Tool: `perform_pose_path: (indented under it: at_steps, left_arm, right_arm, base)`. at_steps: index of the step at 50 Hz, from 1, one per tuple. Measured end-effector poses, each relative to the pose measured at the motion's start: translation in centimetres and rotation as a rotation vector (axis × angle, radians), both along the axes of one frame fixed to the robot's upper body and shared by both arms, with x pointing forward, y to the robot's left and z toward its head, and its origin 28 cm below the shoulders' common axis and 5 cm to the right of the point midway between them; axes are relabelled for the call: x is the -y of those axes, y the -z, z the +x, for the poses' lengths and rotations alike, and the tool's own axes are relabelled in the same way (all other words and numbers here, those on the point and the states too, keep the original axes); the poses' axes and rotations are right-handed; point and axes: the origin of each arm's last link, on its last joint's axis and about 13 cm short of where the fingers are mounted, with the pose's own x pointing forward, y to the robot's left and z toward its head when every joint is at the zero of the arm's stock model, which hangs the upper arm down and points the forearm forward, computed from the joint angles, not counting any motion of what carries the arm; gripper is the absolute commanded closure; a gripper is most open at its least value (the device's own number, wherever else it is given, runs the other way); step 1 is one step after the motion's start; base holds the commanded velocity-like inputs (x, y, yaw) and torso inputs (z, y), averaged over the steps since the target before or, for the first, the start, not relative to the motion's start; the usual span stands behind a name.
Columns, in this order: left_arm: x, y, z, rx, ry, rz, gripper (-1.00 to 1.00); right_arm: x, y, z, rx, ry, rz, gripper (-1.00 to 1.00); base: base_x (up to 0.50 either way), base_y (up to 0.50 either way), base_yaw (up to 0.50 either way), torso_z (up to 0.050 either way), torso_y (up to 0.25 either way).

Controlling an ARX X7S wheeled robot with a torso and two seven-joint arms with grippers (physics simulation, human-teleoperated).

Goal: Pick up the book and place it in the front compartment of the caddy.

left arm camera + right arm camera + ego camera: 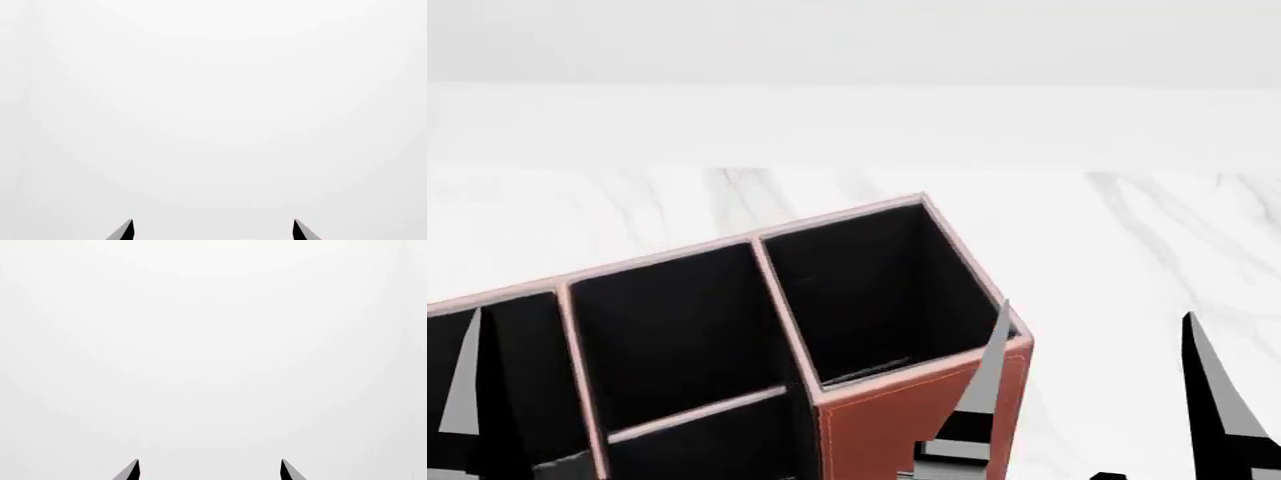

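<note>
Nearest to the head camera, two dark tapered fingertips of the right gripper (pixel 1094 375) rise from the bottom edge, one overlapping the caddy's right corner and the other standing well off to the right over the marble; the wide gap between them shows the claw spread apart with nothing in it. At the far left edge a single grey fingertip (pixel 463 375) of the left gripper pokes up in front of the caddy's leftmost compartment; its partner is out of frame in this view.

Both wrist views show only blank white, with two dark fingertips at the frame edge. The left gripper (pixel 213 231) has its tips held far apart and bare, as does the right one in its own wrist view.

Behind the fingertips sits the caddy (pixel 881 425), red-brown with pale stitched rims and black interiors, set at an angle on the white marble table (pixel 1121 240). Its lower and left parts are cut off, so the full number of compartments cannot be counted.

Just below the caddy's right corner, black and white stripes (pixel 961 440) show, too cropped to identify. No book can be made out with certainty.
</note>
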Motion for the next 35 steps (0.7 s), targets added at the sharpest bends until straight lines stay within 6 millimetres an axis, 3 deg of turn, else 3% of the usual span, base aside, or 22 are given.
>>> perform_pose_path:
  at_steps: [4,35]
  left_arm:
    - [-0.11,-0.06,0.01,0.001,-0.007,-0.001,-1.0]
    - [-0.15,-0.26,-0.18,0.013,0.012,-0.014,-1.0]
  right_arm:
    - [-0.04,-0.04,-0.05,0.004,-0.006,0.021,-1.0]
    - [0.11,-0.13,-0.09,0.018,-0.002,0.047,-1.0]
  base:
    - [0.0,0.0,0.0,0.0,0.0]
    - [0.0,0.0,0.0,0.049,0.0]
